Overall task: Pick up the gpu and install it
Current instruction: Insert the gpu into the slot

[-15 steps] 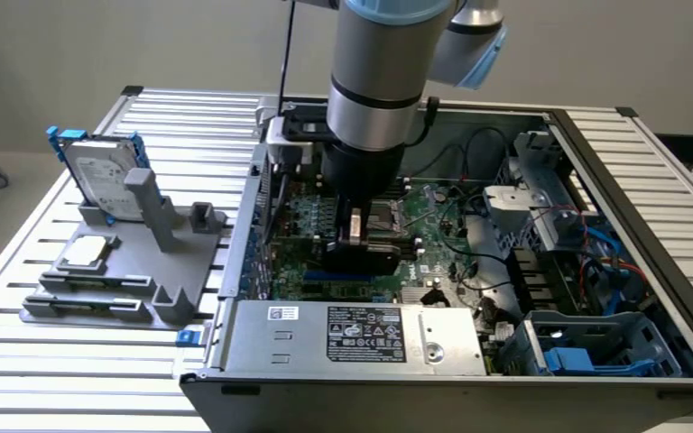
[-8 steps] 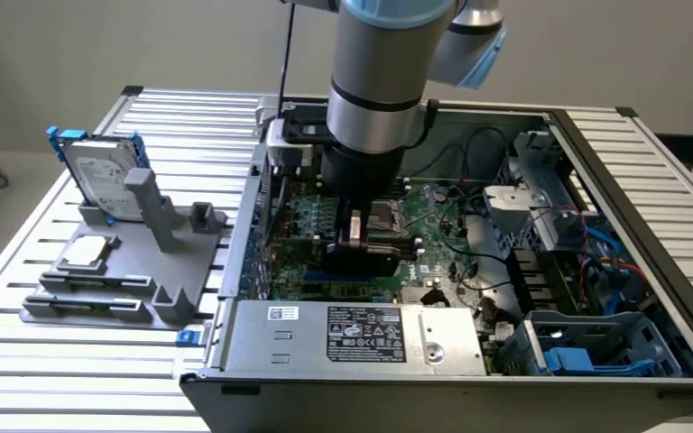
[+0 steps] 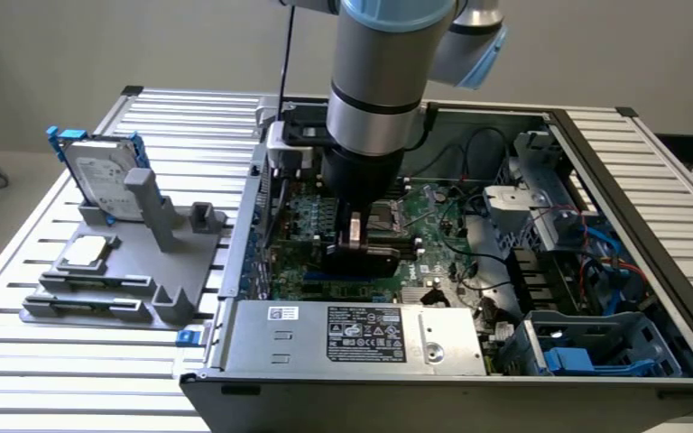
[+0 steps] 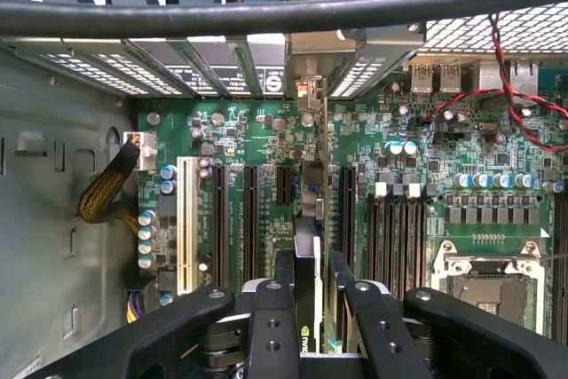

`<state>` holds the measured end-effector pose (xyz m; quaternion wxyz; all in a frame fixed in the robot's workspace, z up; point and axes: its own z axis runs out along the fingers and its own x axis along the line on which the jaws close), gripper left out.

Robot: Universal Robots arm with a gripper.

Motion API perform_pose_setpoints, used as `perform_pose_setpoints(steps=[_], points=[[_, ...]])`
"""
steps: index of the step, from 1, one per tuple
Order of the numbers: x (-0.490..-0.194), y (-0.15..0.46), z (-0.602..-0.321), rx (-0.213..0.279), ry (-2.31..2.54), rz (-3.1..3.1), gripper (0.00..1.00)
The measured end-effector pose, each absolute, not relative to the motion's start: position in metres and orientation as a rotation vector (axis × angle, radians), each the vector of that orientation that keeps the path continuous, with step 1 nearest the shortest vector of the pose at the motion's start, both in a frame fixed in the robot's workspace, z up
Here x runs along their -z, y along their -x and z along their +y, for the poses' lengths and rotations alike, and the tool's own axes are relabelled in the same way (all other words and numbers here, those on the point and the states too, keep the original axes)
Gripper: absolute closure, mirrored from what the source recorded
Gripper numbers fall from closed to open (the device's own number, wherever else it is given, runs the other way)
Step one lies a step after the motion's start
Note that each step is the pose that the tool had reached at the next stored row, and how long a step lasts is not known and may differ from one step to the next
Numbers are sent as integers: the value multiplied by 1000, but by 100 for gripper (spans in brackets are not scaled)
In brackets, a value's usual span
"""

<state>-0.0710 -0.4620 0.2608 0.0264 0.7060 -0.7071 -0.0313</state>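
Note:
The gpu (image 4: 306, 299) shows edge-on in the wrist view, a thin card with a black shroud. It stands upright between the two black fingers (image 4: 285, 274) of my gripper (image 4: 311, 262), which is shut on it. Its metal end bracket reaches toward the rear slot openings of the case. The card hangs just above the green motherboard (image 4: 417, 157), in line with the black expansion slots (image 4: 250, 219). Whether it touches a slot I cannot tell. In the exterior view my gripper (image 3: 361, 236) is down inside the open computer case with the gpu (image 3: 359, 262) below it.
A silver hard drive with blue rails (image 3: 100, 171) stands on a grey fixture (image 3: 118, 271) at the exterior view's left. A power supply (image 3: 359, 336), a blue drive cage (image 3: 587, 352), the CPU socket (image 4: 484, 281) and red-black wires (image 4: 506, 68) surround the work area. A thick black cable (image 4: 266, 15) crosses overhead.

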Motion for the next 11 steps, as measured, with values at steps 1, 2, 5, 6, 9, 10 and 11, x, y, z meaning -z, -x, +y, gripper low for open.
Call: perform_pose_setpoints(steps=[1,2,5,6,9,10,11], points=[[-261,71,-462,97,-2181,-2185,73],[-260,71,-462,97,-2181,-2185,73],[-260,71,-462,97,-2181,-2185,73],[-259,71,-462,97,-2181,-2185,73],[-259,71,-462,98,-2181,-2185,73],[-258,71,-462,98,-2181,-2185,73],[-258,71,-462,98,-2181,-2185,73]])
